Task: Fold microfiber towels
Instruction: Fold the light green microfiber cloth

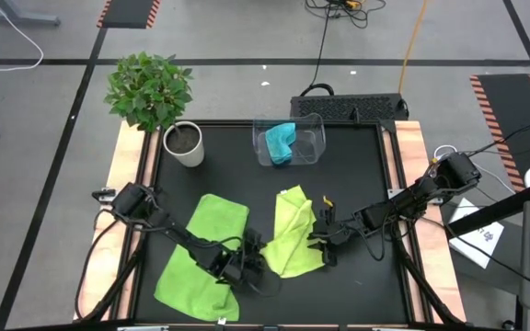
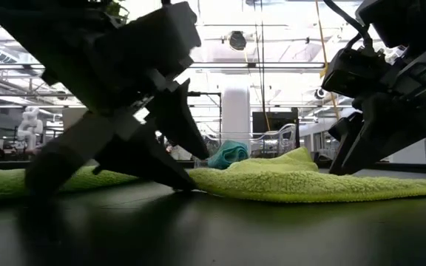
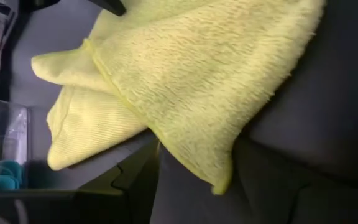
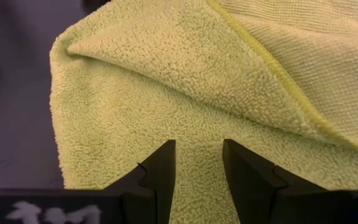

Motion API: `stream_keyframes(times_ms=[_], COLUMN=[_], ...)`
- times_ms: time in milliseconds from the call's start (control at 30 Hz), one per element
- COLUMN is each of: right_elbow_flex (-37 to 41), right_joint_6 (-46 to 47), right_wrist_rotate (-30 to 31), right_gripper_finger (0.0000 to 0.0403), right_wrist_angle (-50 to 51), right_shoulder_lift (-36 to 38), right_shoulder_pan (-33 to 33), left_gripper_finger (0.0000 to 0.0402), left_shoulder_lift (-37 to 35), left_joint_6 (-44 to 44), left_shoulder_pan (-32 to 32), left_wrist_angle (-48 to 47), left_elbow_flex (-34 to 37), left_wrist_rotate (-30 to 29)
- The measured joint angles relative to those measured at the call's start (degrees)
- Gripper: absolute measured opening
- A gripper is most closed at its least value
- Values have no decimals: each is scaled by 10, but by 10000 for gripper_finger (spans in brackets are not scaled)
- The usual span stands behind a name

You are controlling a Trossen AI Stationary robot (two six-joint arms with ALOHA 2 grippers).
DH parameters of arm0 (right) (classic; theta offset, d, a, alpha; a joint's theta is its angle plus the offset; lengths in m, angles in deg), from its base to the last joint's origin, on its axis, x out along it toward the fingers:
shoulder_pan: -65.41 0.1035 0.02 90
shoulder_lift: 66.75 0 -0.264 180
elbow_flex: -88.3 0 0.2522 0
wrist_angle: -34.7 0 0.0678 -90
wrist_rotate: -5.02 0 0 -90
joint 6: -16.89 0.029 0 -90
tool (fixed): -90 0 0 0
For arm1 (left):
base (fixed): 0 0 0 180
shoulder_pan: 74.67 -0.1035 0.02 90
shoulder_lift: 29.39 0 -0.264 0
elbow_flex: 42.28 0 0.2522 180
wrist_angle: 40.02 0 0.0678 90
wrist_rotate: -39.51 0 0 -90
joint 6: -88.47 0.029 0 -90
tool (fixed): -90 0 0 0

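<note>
Two fuzzy lime-green towels on the black table: one (image 1: pixel 202 253) lies flat at near left, the other (image 1: pixel 293 234) sits rumpled and partly folded near the middle. The turquoise towel (image 1: pixel 279 142) is bunched in the clear bin (image 1: pixel 313 129) at the far side. The left gripper (image 1: pixel 249 262) is spread wide at the middle towel's left corner, holding nothing. The right gripper (image 4: pixel 197 168) is half-open over the towel's right edge, not pinching it.

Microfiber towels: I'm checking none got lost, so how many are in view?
3. One lime-green towel lies by the left gripper, another lime-green towel by the right gripper, and a turquoise towel sits in the clear bin.
</note>
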Motion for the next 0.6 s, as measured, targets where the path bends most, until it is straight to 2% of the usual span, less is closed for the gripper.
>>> stream_keyframes(times_ms=[233,333,467,500,600], right_elbow_flex=[0,0,0,0,0], right_joint_6=[0,0,0,0,0], right_wrist_rotate=[0,0,2,11,29], right_gripper_finger=[125,125,125,125,125], right_wrist_angle=[0,0,0,0,-1], right_shoulder_lift=[0,0,0,-1,-9], right_shoulder_pan=[0,0,0,0,0], left_gripper_finger=[202,153,35,18,15], left_shoulder_lift=[1,1,-2,-3,-9], left_joint_6=[10,12,63,75,104], left_shoulder_pan=[-22,-28,-20,-19,-16], left_wrist_angle=[20,21,20,17,1], left_elbow_flex=[1,1,0,-2,-18], left_wrist_rotate=[40,64,70,70,69])
